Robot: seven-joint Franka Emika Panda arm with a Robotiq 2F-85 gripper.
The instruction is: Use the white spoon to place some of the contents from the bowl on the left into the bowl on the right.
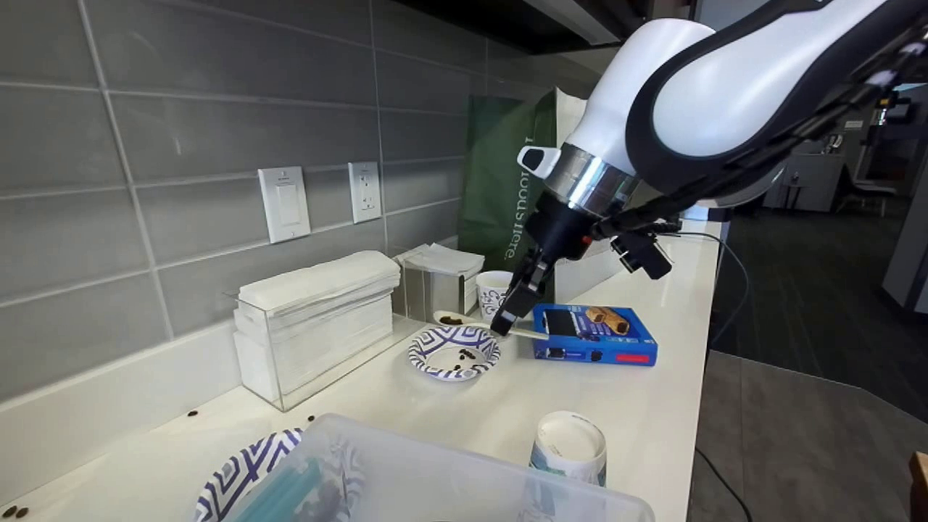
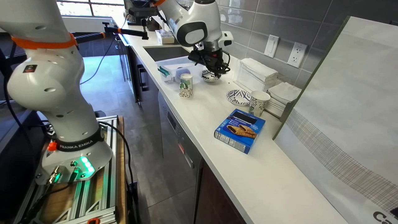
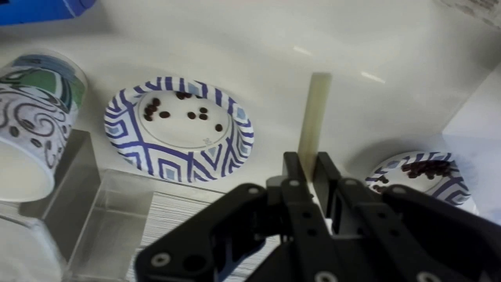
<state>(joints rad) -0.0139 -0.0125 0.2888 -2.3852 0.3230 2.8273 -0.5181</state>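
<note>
1. End effector [image 3: 308, 166] in the wrist view: clamped on the handle of the white spoon [image 3: 315, 113], whose end points up the view; the spoon's other end cannot be made out there.
2. Also in the wrist view, the sparsely filled paper bowl [image 3: 180, 135] holds scattered dark beans [image 3: 164, 114], while the fuller paper bowl [image 3: 450, 192] at right holds a denser cluster. The handle shows between the two. An upright paper cup [image 3: 43, 113] stands at left.
3. In an exterior view, the spoon's head [image 1: 467, 319] carries dark beans and shows past the far rim of the sparsely filled paper bowl; whether they touch cannot be told. A blue pastry box [image 1: 594, 333] lies flat on the white table [image 1: 449, 409]. A translucent plastic bin [image 1: 442, 482] partly hides the fuller paper bowl and an upturned paper cup [image 1: 569, 442].
4. In an exterior view, a large paper bag [image 2: 335, 102] stands just beside a napkin stack [image 2: 284, 91]; the end effector overlaps the fuller paper bowl.
</note>
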